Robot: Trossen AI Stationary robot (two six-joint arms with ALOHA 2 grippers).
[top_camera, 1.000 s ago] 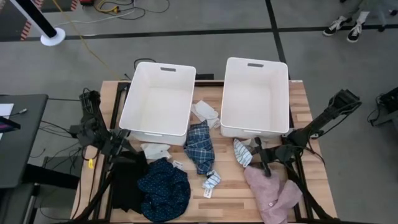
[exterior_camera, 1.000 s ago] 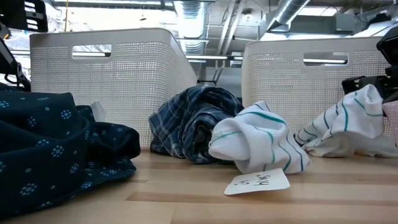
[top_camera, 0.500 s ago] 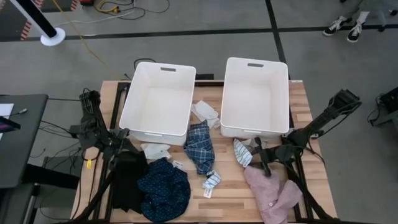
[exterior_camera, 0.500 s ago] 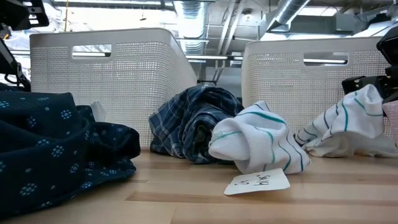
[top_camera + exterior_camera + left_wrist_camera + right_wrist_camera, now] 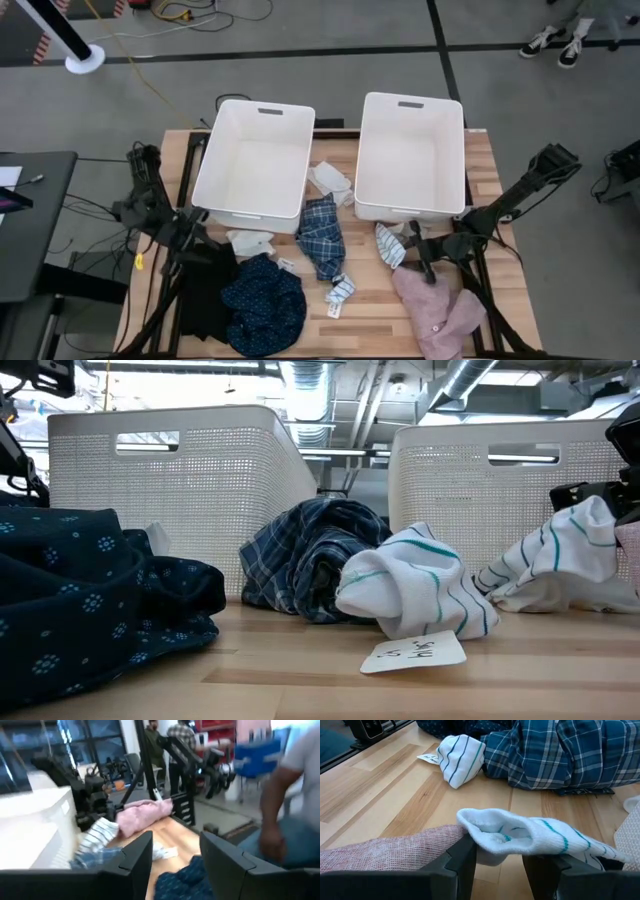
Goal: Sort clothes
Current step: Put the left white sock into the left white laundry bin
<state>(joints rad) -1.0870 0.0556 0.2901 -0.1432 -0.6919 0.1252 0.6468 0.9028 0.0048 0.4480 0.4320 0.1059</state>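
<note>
The clothes lie along the table's near half: a black garment (image 5: pixel 205 295), a navy dotted one (image 5: pixel 262 305), a blue plaid one (image 5: pixel 320 235), a striped sock (image 5: pixel 340 290) and a pink garment (image 5: pixel 438 310). My left gripper (image 5: pixel 200 222) hangs open and level by the left tub's near corner, with nothing between its fingers (image 5: pixel 142 850). My right gripper (image 5: pixel 415 245) rests low and open between the pink garment and another striped sock (image 5: pixel 388 245). My right gripper (image 5: pixel 499 851) has the striped sock's open end (image 5: pixel 485 827) lying between its open fingers, and the rest of the sock lies on the table. The pink garment's edge (image 5: pixel 395 847) lies against the outer side of one finger (image 5: pixel 462 862). Whether the fingers press the sock I cannot tell.
Two white tubs (image 5: pixel 215 150) (image 5: pixel 372 150) stand side by side at the table's far half. Small white pieces lie between them (image 5: pixel 330 180) and by the left tub's near edge (image 5: pixel 250 242). People show in the room beyond the table in the left wrist view.
My left gripper has risen a little by the left tub's near corner, tipping up toward level and rolling somewhat. My right gripper and all the clothes have kept still.
</note>
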